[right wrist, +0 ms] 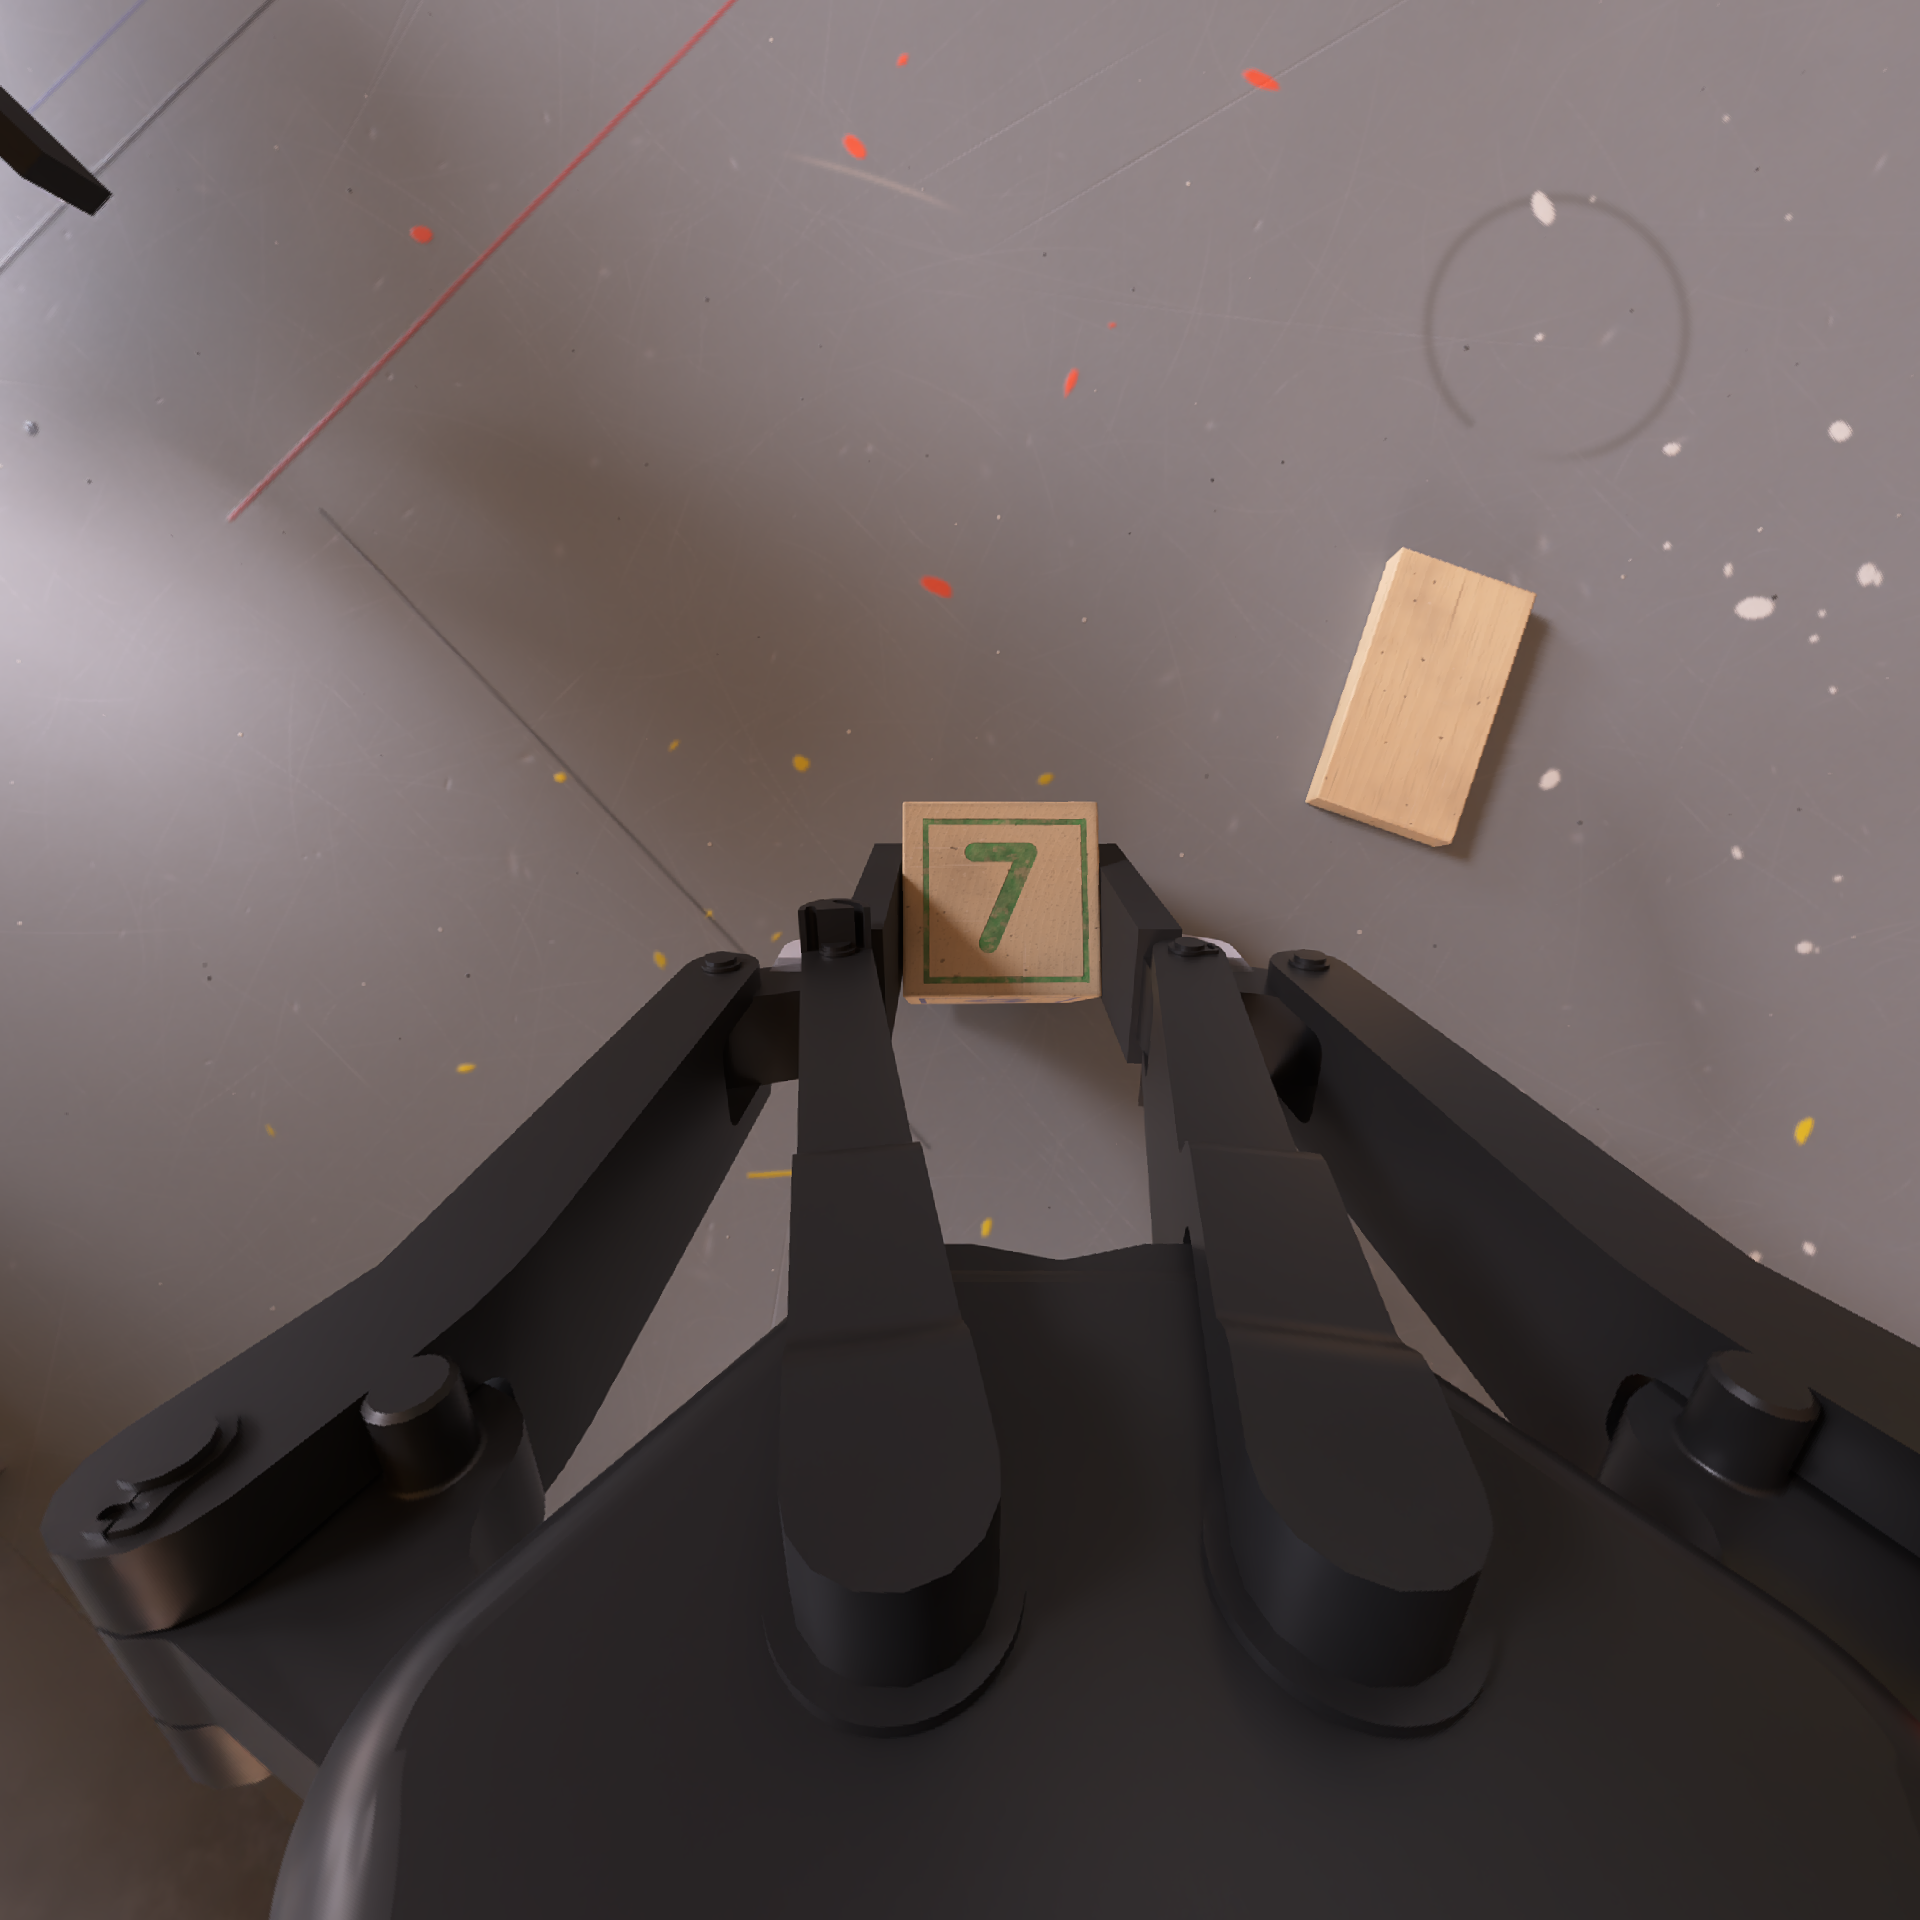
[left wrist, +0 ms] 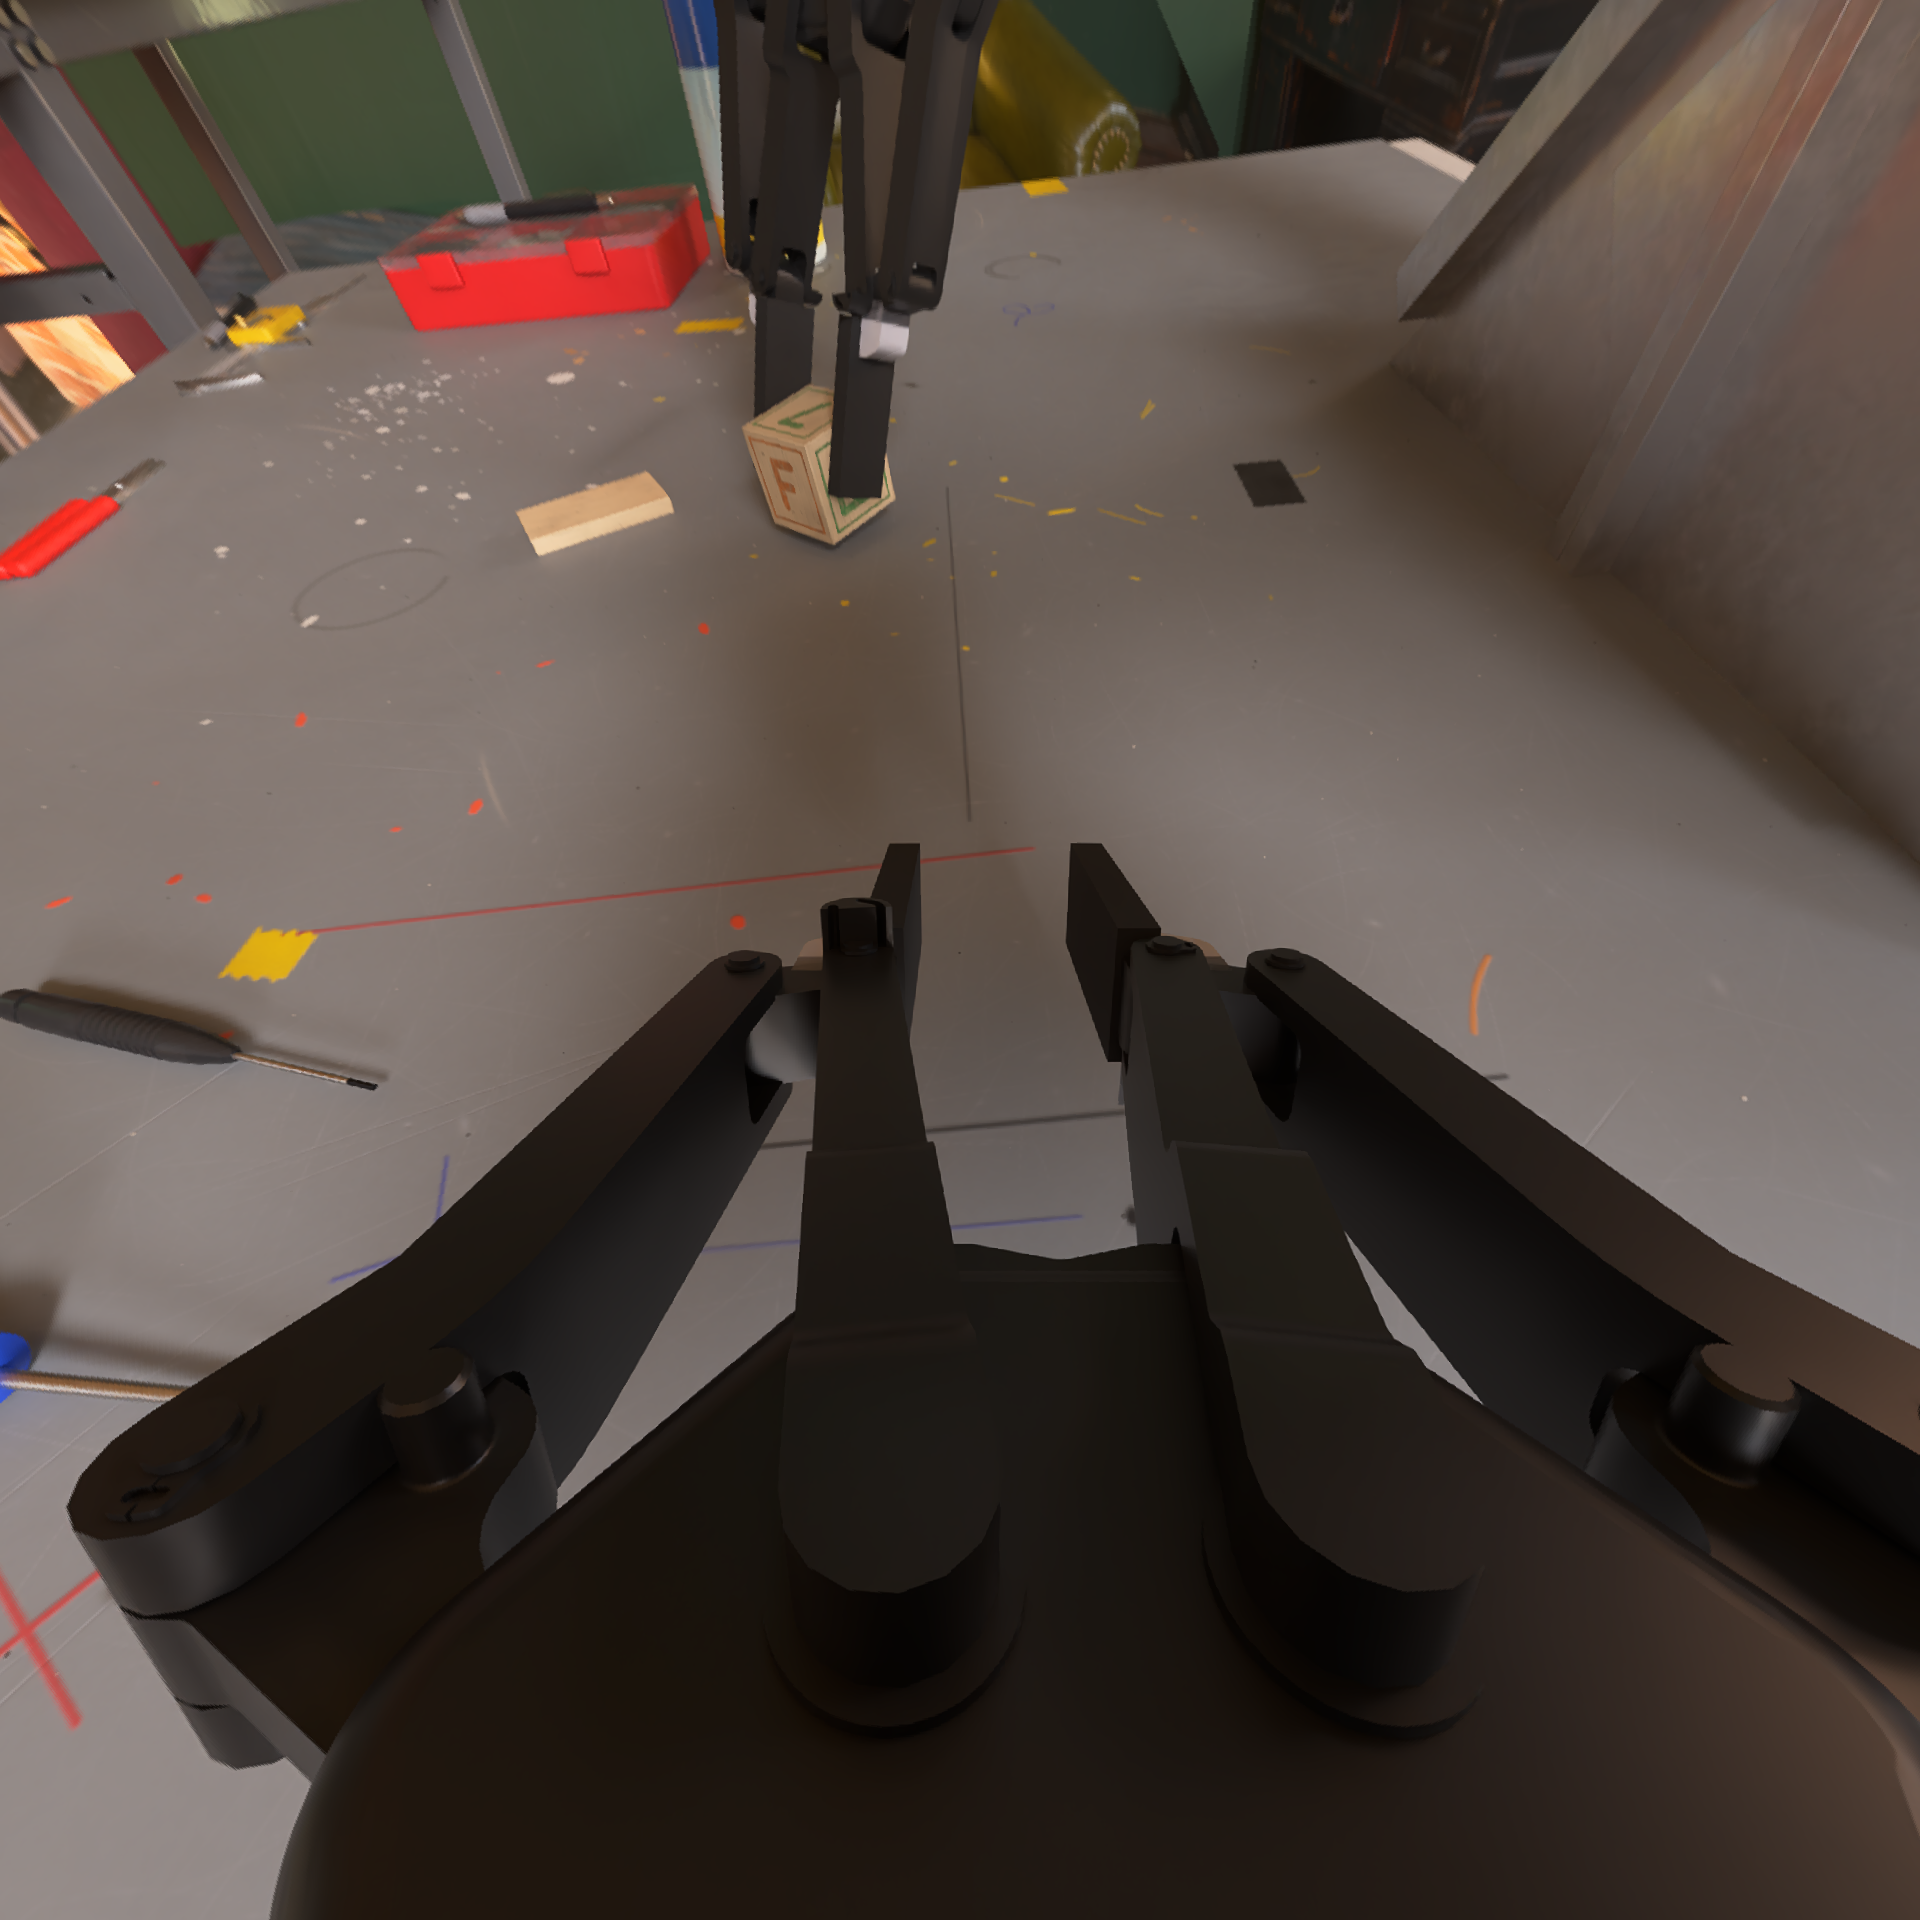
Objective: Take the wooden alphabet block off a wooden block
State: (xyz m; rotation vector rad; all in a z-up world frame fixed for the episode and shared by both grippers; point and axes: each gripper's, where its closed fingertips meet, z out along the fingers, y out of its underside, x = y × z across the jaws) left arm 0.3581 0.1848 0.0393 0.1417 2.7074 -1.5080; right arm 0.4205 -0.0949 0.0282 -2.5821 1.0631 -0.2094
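The right gripper has its fingers clamped on two sides of the wooden alphabet block, at the grey table. The flat wooden block lies apart beside it. The left gripper hangs partly parted, holding nothing.

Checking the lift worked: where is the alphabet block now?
Between the right gripper fingers, the alphabet block is off the flat wooden block, which lies apart on the table.

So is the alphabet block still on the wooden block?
Off: the alphabet block sits between the right pincer fingers, apart from the flat wooden block.
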